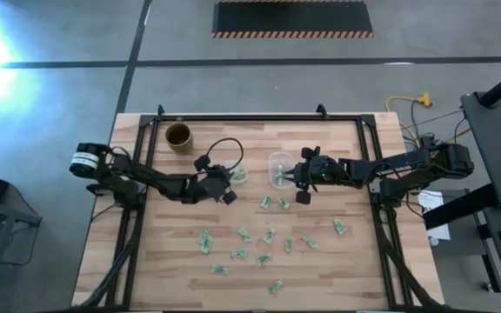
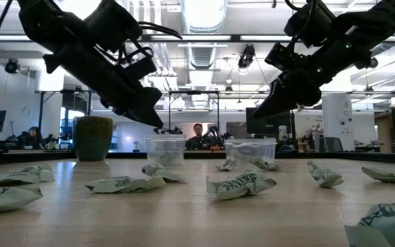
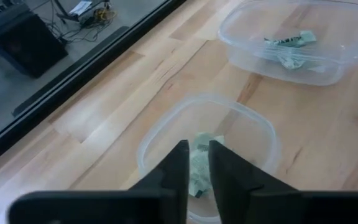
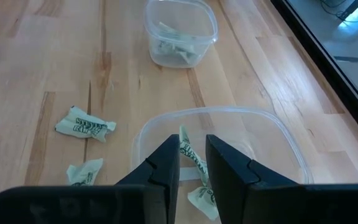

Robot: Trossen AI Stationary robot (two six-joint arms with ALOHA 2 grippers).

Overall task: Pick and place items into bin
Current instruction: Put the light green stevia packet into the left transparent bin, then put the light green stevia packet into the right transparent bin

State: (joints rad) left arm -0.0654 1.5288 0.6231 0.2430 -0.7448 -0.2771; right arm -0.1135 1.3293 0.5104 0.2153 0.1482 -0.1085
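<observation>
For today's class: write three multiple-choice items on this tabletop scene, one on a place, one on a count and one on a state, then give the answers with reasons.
1. Where does the brown cup stand?
A. Between the tubs
B. Apart from the tubs, on the left arm's side
C. Inside a tub

2. How many clear tubs are there?
A. One
B. Two
C. Four

3. What is the right end effector doing?
A. Holding a wrapper over a tub
B. Gripping the cup
C. Lying flat on the wood

Answers: 1 B, the high view shows the cup alone near the left arm. 2 B, both wrist views show two tubs. 3 A, the right wrist view shows a wrapper between its fingers above a tub.
</observation>
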